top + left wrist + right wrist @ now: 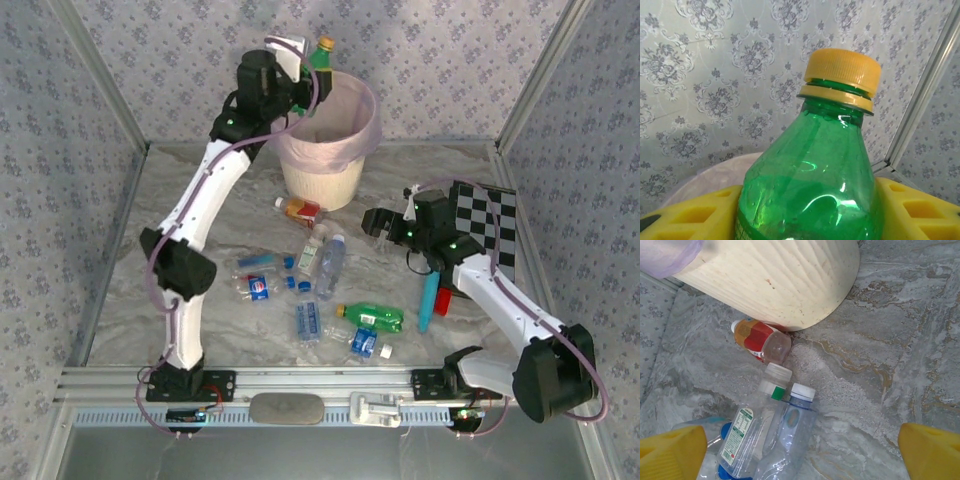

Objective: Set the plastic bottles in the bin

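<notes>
Closest to the arm bases on the grey marbled table (450, 165): a small clear bottle w/ white cap (370, 343) lies flat, long axis approx L–R, cap toward the R arm. Just L of it is a clear blue-labelled bottle (308, 320), axis near–far. Right behind them a green plastic bottle lying flat (375, 318) has its axis L–R, yellow cap pointing L. Further L, a clear bottle w/ blue-red label (255, 288) also lies approx L–R. On the R side a long turquoise stick w/ a separate red thing beside it lies near–far, partly under the R arm.

Mid-table: a tall clear bottle w/ blue-rimmed white cap (790, 440) and a clear bottle w/ green-white label (745, 435) lie side by side, touching, both axes near–far, caps toward the bin. The right gripper (801, 450) hangs to the R of them, aimed aslant to the L, jaws spread wide w/ nothing btwn them.

Behind those, a small bottle w/ orange-red label (762, 340) lies at the bin's foot, white cap pointing L. A black-and-white chequered board (485, 225) sits to the R.

Farthest: a round cream bin (320, 170) w/ thin pink bag liner (365, 120). The left gripper (807, 212) is raised above its far-L rim, jaws pinching a green plastic bottle w/ yellow cap (810, 165) by the body. Neck and cap stick out past the yellow pads (705, 210), cap end pointing up.
</notes>
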`<state>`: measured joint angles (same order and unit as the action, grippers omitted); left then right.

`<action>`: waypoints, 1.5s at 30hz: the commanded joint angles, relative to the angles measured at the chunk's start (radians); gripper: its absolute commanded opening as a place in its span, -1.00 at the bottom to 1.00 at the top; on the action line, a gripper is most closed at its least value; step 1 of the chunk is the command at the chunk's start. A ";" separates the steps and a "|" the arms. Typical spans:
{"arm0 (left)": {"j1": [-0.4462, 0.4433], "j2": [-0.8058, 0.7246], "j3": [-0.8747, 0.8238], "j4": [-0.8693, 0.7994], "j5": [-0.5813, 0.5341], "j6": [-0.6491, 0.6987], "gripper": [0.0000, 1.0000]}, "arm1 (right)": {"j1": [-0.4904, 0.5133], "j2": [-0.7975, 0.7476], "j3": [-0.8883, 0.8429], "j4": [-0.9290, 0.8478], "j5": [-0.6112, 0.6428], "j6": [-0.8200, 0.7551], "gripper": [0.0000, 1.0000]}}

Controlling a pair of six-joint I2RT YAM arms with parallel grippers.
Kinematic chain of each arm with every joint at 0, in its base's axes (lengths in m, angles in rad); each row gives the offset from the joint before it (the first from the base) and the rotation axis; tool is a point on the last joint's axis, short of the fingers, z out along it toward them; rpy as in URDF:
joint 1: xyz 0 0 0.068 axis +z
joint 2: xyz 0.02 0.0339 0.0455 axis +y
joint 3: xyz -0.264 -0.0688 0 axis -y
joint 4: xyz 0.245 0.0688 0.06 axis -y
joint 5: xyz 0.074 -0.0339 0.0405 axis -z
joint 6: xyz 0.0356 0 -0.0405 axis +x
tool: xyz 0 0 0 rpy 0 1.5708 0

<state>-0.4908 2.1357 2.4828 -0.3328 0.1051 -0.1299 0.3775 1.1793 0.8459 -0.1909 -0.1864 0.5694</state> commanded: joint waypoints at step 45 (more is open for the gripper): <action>-0.022 -0.395 -0.632 0.121 0.000 -0.158 1.00 | 0.234 0.157 -0.053 0.095 -0.009 0.202 1.00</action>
<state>-0.5110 1.8606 2.0560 -0.4255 0.1085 -0.2535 0.5854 1.3041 0.8009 -0.1184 -0.1638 0.7120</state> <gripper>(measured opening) 0.999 0.999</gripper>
